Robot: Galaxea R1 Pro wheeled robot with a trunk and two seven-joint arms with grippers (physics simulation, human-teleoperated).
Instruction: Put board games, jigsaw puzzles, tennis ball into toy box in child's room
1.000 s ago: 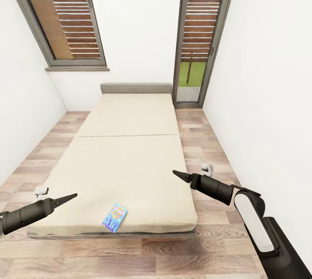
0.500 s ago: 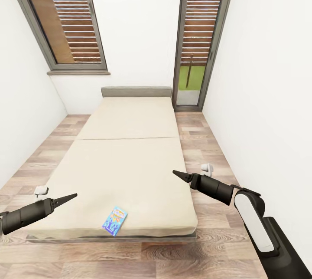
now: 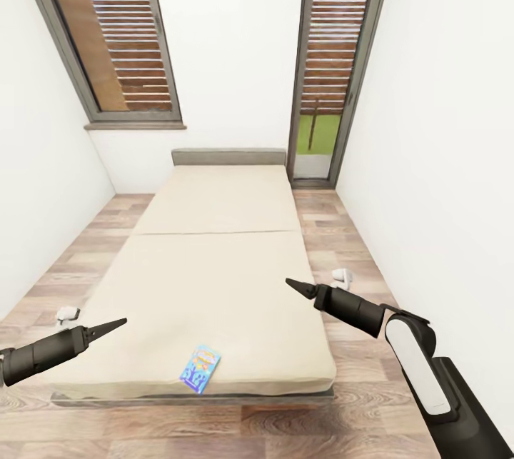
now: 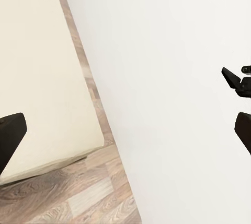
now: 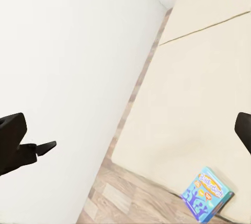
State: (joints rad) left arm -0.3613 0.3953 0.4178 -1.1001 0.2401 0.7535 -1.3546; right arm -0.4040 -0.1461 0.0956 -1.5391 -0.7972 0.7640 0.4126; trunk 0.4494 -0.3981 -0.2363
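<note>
Both arms are held forward and low over the near end of the bed [image 3: 214, 266], one at each side. The left arm comes in from the left edge of the head view, nearly level, and its left end effector [image 3: 114, 323] points toward the middle of the mattress with the fingers spread wide open. The right arm bends at a white elbow cover near the right wall, then reaches up and inward; the right end effector [image 3: 294, 285] is also wide open above the right part of the mattress. Neither one holds anything.

The small blue board game [image 3: 200, 368] lies flat on the mattress close to the foot edge, a little left of the middle, between the two arms and touching neither. In the right wrist view the same board game [image 5: 207, 192] lies at the edge of the bed beside the wood floor [image 5: 130, 203].

Compared with one second ago, the arms have the same pose. The whole picture has shifted: the bed and the box now show a little lower and more to the right, so the camera has moved, not the things.
</note>
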